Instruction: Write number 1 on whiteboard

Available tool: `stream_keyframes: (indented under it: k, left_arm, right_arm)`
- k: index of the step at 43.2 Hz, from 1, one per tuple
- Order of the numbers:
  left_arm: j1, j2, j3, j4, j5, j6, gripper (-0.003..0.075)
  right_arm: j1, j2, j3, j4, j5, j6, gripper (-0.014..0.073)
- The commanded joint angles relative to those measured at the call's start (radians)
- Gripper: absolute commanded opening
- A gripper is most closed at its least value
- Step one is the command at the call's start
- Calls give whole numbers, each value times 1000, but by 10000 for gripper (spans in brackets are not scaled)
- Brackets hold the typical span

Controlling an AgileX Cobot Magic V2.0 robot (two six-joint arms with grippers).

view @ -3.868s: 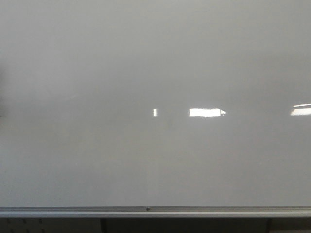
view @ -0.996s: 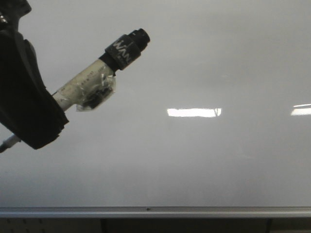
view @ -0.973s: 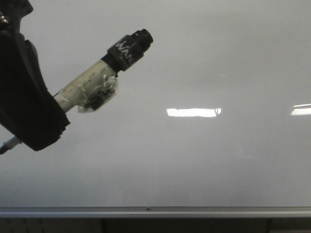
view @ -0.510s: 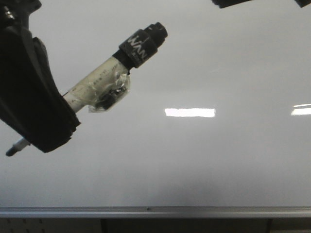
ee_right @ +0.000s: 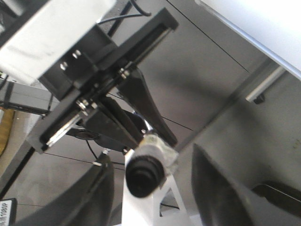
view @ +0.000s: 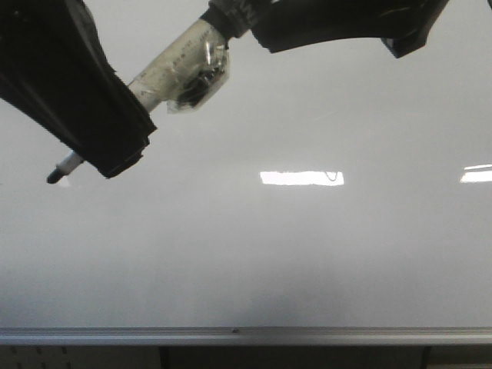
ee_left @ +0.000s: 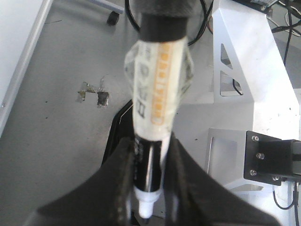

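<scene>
A glossy grey-white whiteboard [view: 254, 254] fills the front view, edged below by a silver frame strip [view: 246, 335]; two bright reflections [view: 301, 177] are seen on it at mid-height. No stroke of the number 1 is visible on the board. The upper left of that view is blocked by the dark left gripper [view: 96, 127], which is clamped on a marker [view: 165, 68]. The marker is held slanted, its capped end raised toward the right and its thin writing tip [view: 60, 171] projecting below the gripper, in front of the board. Crumpled clear tape [view: 201, 77] is wrapped around the barrel. The top of the view is crossed by the dark right gripper [view: 338, 23], by which the cap end is covered. In the right wrist view, the black cap [ee_right: 143, 173] is seen end-on between the two parted fingers [ee_right: 101, 188]; whether it is touched by them cannot be told. In the left wrist view, the marker's white and orange label [ee_left: 157, 89] is seen above the closed fingers [ee_left: 117, 174], with grey floor [ee_left: 56, 141], bits of tape [ee_left: 92, 92] stuck to it, and a white robot base [ee_left: 254, 94] behind.
</scene>
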Motion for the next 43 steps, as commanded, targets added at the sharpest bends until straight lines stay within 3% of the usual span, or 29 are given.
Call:
stream_keyframes:
  k: [1, 14, 16, 21, 27, 30, 33, 36, 40, 43]
  left_arm:
    - [-9, -22, -30, -59, 59, 4, -20]
    - [-9, -18, -30, -62, 58, 4, -20]
    - [-9, -18, -30, -62, 58, 4, -20]
    - [-9, -18, -30, -62, 50, 4, -20]
    - [-9, -18, -30, -62, 35, 4, -20]
    - [-9, -18, -30, -62, 19, 1, -20]
    - [-7, -18, -30, -69, 12, 0, -8]
    - [-7, -18, -30, -71, 3, 0, 50]
    - [-7, -18, -30, -71, -12, 0, 189]
    - [-7, -18, -30, -71, -30, 0, 335]
  right_arm:
    - [18, -10, -33, 110, 116, -31, 409]
    - [58, 26, -33, 112, 114, -33, 386]
    - [58, 26, -33, 112, 117, -33, 342]
    - [58, 26, -33, 112, 126, -33, 119]
    - [58, 26, -33, 107, 130, -33, -74]
    - [58, 26, -33, 104, 130, -33, -123]
    - [58, 26, -33, 101, 130, -33, -113]
    - [58, 26, -33, 100, 125, -33, -113]
    - [58, 26, -33, 88, 103, -33, -113]
    - [57, 26, -33, 70, 74, -33, -113]
